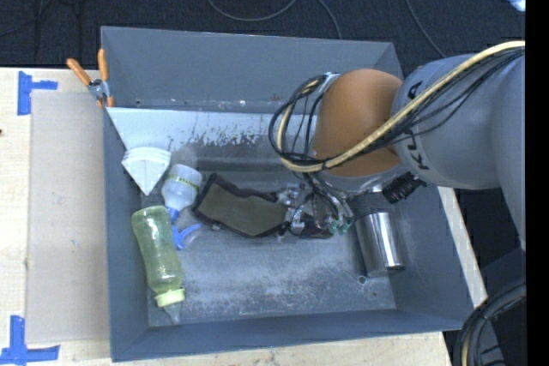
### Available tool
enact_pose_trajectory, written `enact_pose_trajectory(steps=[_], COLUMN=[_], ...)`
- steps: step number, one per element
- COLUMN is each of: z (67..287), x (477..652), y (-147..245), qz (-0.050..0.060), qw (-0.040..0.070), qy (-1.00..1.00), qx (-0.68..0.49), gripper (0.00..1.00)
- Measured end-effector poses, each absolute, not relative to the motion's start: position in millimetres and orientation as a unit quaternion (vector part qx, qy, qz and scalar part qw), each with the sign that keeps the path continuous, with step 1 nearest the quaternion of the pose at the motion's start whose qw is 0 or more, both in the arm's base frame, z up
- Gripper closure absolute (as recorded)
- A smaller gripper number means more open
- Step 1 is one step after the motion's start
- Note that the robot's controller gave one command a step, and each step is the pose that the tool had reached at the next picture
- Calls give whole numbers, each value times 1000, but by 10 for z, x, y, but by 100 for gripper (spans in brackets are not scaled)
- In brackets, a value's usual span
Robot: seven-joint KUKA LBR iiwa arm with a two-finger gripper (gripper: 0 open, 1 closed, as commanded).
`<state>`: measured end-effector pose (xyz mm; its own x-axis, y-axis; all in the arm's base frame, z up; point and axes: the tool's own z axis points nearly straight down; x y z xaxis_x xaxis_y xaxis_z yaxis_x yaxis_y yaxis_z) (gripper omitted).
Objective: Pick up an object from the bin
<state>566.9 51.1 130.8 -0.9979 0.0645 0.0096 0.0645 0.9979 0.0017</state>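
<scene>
- Container: grey sheet-metal bin (257, 69) with sloped walls and a floor dusted white. My arm comes in from 3 o'clock.
- Arm: grey arm with a rounded orange wrist cover (360, 120) and looped black cables, hanging over the bin a little toward 2 o'clock of centre.
- Jaws: low, near the floor under that cover, at the 3 o'clock end of the pouch listed next. I cannot tell whether they are apart or together, or whether they touch it.
- Nearest item, which I take as the pick: dark olive crumpled fabric pouch (236, 210), lying flat at bin centre, stretched from 9 toward 3 o'clock.
  - Handling, by my judgement: light, limp, neither fragile nor slippery; it should sag and drape once lifted.
  - Hold: I would pinch a raised fold at the 3 o'clock edge across its thickness, not press on the flat middle.
- Shiny silver metal cylinder (380, 240), at 4 o'clock, near the jaws. It looks stiff and smooth, and I expect it to roll if nudged.
- Pale yellow-green clear plastic bottle (159, 257), on its side at 8 o'clock, well apart from the jaws.
- Small whitish plastic bottle (182, 187) with some blue below it, at 9 o'clock, just beside the pouch's far end.
- White folded paper cone (147, 167), at 10 o'clock by the wall.
</scene>
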Motion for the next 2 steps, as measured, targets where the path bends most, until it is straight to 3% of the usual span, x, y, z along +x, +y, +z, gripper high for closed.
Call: enact_pose_trajectory(steps=[1, 2], z=[1788, 2327], x=[5850, 5838], y=[506, 458], qz=[-1, -1], qw=[1, 6], qy=[-999, -999], qx=[-32, -45], gripper=[100, 100])
